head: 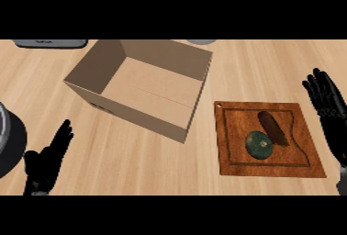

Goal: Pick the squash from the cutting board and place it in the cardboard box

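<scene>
Right hand (328, 98) shows straight, slightly spread fingers (318, 80) at three o'clock, apart from the cutting board (298, 160). Left hand (49, 158) rests at eight o'clock, fingers straight and together. The squash (259, 145), dark mottled green and oval, lies on the board, long axis roughly twelve-to-six. At eleven o'clock on the table (136, 156) stands the open cardboard box (146, 87).

1. The flat grey device (51, 43) at the desk's far left edge carries a short dark marking on its top, too small to read.
2. The open brown cardboard box (102, 98) has a dark mark low on its near outer wall, toward the left end, not legible.
3. No other text shows.
</scene>
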### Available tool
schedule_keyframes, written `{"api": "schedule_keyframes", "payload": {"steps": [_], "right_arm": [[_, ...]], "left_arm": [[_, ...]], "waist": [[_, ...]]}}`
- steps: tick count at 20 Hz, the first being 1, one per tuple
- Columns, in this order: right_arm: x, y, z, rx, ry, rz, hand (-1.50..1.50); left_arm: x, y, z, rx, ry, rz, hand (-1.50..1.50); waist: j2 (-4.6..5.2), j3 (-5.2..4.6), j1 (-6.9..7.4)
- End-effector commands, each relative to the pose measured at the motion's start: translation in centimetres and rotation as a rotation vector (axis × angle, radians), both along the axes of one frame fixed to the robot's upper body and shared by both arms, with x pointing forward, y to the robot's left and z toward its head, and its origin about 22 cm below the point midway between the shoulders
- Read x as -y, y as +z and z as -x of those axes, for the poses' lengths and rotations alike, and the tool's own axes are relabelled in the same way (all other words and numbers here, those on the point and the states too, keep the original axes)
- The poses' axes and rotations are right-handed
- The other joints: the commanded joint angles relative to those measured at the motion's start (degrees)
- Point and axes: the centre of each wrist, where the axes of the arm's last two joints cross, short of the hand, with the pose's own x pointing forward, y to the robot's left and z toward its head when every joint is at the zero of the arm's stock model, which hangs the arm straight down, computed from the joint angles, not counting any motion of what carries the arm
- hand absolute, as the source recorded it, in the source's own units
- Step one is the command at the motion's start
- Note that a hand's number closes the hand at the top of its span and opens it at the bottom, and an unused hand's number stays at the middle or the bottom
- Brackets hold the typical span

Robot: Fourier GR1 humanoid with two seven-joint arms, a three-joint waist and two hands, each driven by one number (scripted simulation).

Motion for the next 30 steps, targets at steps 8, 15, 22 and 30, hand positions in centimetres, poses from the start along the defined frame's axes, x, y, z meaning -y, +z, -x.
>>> {"api": "schedule_keyframes", "payload": {"steps": [8,15,22,30], "right_arm": [[7.4,8.9,0.3,0.105,-0.052,0.376,-1.50],[12.1,5.3,2.7,0.224,0.108,0.531,-1.50],[8.9,7.3,2.4,0.189,0.173,0.850,-1.50],[1.7,8.7,4.2,0.032,0.299,1.173,-1.50]], "left_arm": [[4.1,9.7,-6.8,0.388,-0.416,-0.150,0.00],[5.5,11.1,-7.2,0.401,-0.461,-0.146,0.00],[4.3,10.8,-7.3,0.410,-0.447,-0.147,0.00],[5.0,11.9,-7.6,0.402,-0.459,-0.141,0.00]], "waist": [[-0.76,0.55,-3.57],[-0.76,0.63,-1.78],[-0.84,0.44,-1.44],[-0.88,0.41,-1.11]]}}
